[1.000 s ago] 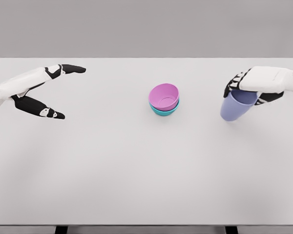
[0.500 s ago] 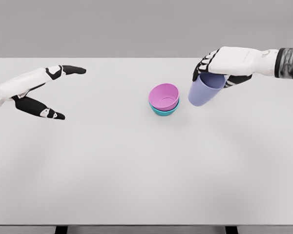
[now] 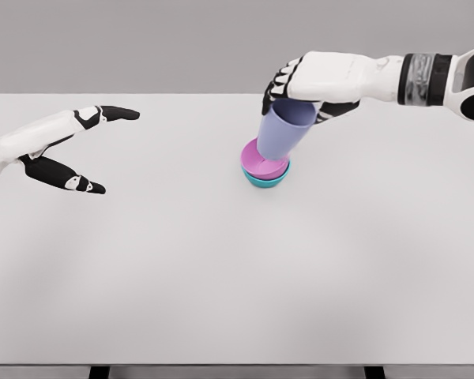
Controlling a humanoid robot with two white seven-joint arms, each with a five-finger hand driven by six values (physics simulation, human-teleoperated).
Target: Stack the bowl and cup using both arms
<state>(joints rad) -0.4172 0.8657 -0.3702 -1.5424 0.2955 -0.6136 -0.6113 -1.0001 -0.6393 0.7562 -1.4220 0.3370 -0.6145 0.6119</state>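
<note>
My right hand has its fingers closed round the rim of the lilac cup, tilted just above the pink bowl, which is nested in the teal bowl. The cup looks light, stiff and slippery, so the rim grip suits. My left hand hangs well left, fingers spread, empty.

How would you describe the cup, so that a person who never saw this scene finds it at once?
Look near the middle of the white table, toward the far edge, where a pink bowl sits nested in a teal bowl. Just above them the right hand grips the cup by its rim. It is the only lavender, tall, tilted vessel.
</note>
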